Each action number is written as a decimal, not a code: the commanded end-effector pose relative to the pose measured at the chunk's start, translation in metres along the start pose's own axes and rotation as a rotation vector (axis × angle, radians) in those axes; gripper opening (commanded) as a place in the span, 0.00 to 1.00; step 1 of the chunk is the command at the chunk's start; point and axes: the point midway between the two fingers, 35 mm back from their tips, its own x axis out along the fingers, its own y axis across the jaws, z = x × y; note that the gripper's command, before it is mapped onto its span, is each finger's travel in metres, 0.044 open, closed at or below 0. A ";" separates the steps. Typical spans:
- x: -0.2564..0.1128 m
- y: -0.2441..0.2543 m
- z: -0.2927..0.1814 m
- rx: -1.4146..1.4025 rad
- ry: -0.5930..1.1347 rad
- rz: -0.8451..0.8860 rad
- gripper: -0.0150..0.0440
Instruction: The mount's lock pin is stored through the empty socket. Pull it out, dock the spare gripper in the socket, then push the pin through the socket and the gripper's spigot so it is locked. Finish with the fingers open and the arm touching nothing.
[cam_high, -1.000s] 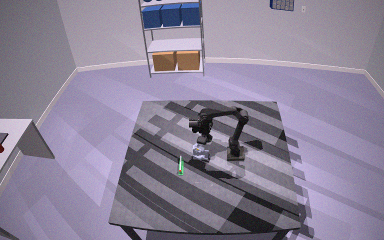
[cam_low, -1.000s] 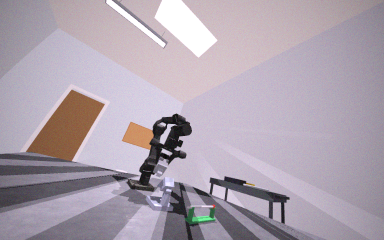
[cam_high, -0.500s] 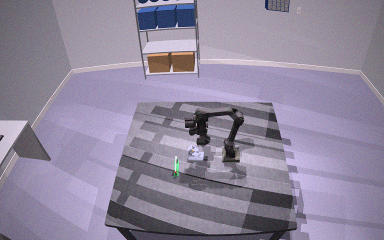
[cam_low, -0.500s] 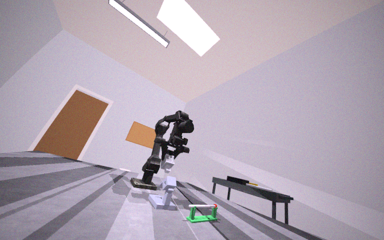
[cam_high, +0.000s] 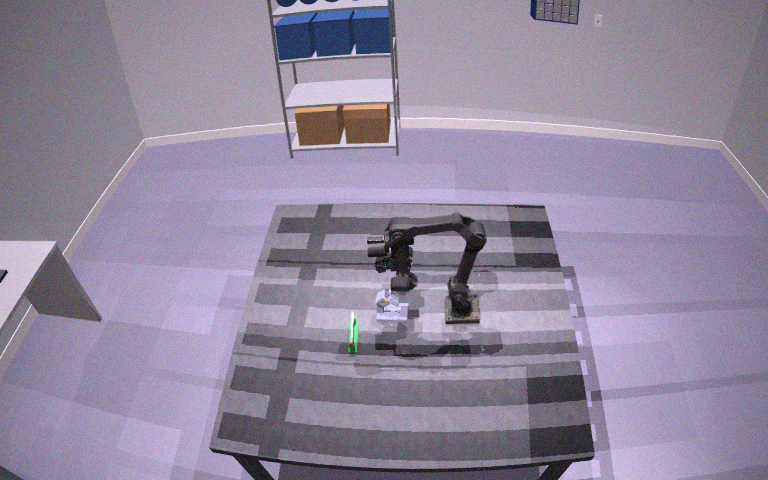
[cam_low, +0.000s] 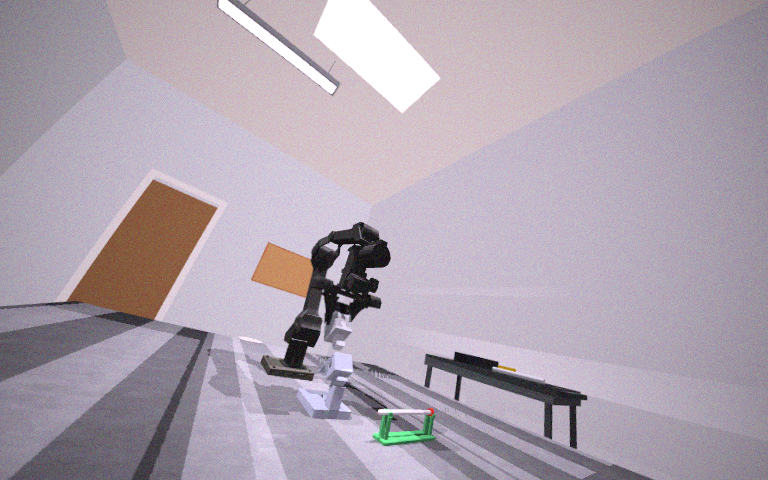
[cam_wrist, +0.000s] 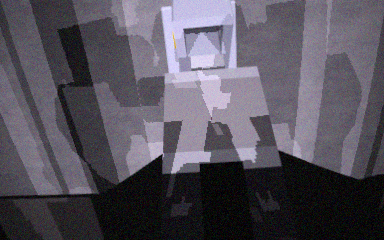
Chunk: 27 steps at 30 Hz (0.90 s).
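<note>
My gripper (cam_low: 339, 317) (cam_wrist: 214, 154) is shut on the pale spare gripper (cam_low: 338, 330) (cam_wrist: 220, 100), which hangs over the mount. Its short spigot (cam_low: 339, 344) (cam_wrist: 202, 61) points down and shows a small gap above the socket (cam_low: 339, 365) in the exterior view. In the wrist view the spigot overlaps the square socket opening. The whitish mount (cam_high: 392, 317) (cam_low: 325, 408) stands on the table. The white lock pin (cam_high: 352, 328) (cam_low: 403, 412), with a red head, lies across the green rack (cam_high: 356, 339) (cam_low: 404, 437), out of the socket. The fingertips are mostly hidden in the top view.
The arm's base (cam_high: 462, 312) (cam_low: 287, 369) stands right of the mount in the top view. The green rack is left of and nearer the camera than the mount there. Striped shadows cross the table (cam_high: 419, 430) and blur the outlines.
</note>
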 end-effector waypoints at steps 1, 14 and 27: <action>0.006 0.000 0.001 -0.004 -0.001 0.003 0.25; 0.016 0.000 0.013 -0.003 -0.003 0.002 0.25; 0.027 0.000 0.024 -0.003 -0.005 0.002 0.25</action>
